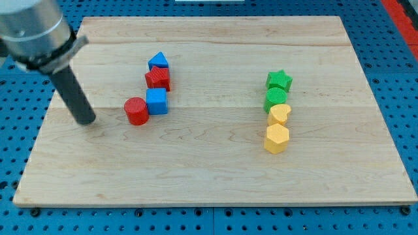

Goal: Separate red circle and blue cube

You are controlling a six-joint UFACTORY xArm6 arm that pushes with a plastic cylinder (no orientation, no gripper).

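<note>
Red circle (136, 110) touching blue cube (157, 101), right of my tip (87, 121).

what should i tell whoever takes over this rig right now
My tip rests on the board at the view's left, apart from the blocks, with a gap to the red circle.
The red circle still touches the blue cube on its right.
Above the cube: a red block, then a blue triangle-shaped block.
Done: nothing yet, the pair is still together.
Left: push the circle and cube apart, probably without disturbing the stack above.
</note>
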